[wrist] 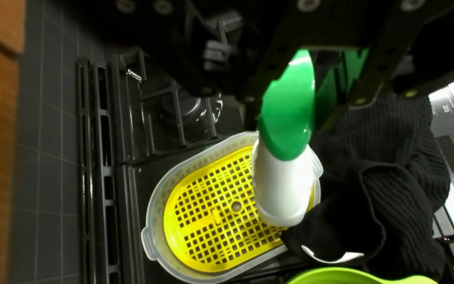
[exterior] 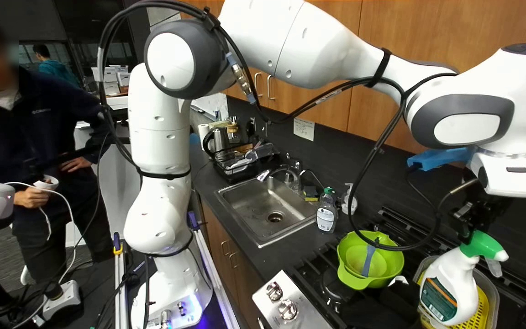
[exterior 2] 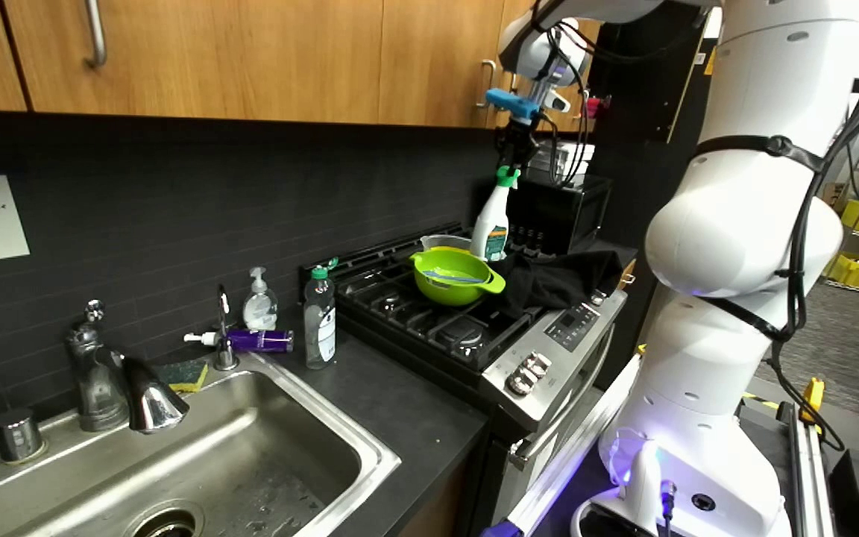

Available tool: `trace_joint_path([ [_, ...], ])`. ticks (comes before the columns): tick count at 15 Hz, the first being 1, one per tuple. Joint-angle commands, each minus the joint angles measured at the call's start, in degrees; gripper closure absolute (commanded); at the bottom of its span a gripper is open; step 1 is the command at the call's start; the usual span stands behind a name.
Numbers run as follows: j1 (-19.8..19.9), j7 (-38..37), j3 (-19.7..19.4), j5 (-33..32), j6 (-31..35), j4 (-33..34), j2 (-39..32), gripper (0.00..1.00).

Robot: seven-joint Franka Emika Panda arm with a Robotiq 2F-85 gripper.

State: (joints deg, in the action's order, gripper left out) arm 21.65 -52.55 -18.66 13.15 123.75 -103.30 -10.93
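Spray bottle (exterior: 456,277) held in gripper (wrist: 300,98), yellow-grid tub (wrist: 200,227) beneath that, black cloth (wrist: 400,197) and green bowl (exterior 2: 448,293) crowding low sides, wall (wrist: 47,165) beyond, open air above bowl

a: spray bottle (exterior: 455,279)?
b: white, with green head (exterior: 482,245); label (exterior: 439,299) dark green, orange-striped.
a: gripper (wrist: 291,112)?
b: black.
a: basket (wrist: 197,225) and tub (wrist: 156,209)?
b: basket yellow, pierced in a square grid; tub translucent grey.
a: cloth (wrist: 392,134)?
b: black, ribbed, one white patch.
a: bowl (exterior 2: 444,293) and spatula (exterior: 368,259)?
b: bowl lime green; spatula dusty blue.
a: wall (wrist: 49,189) and cupboards (exterior 2: 250,60)?
b: wall dark grey, ruled in tile lines; cupboards honey-brown, wood-grained.
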Motion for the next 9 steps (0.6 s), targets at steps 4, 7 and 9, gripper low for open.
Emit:
trace_joint_path([
  [4, -0.1, 0.0, -0.8, 1.9, -0.7, 3.3, -1.9, 0.86],
  [7, -0.3, -0.3, -0.7, 1.7, -0.8, 3.7, -2.7, 0.86],
  [9, -0.4, -0.3, -0.7, 1.7, -1.0, 3.7, -3.0, 0.86],
])
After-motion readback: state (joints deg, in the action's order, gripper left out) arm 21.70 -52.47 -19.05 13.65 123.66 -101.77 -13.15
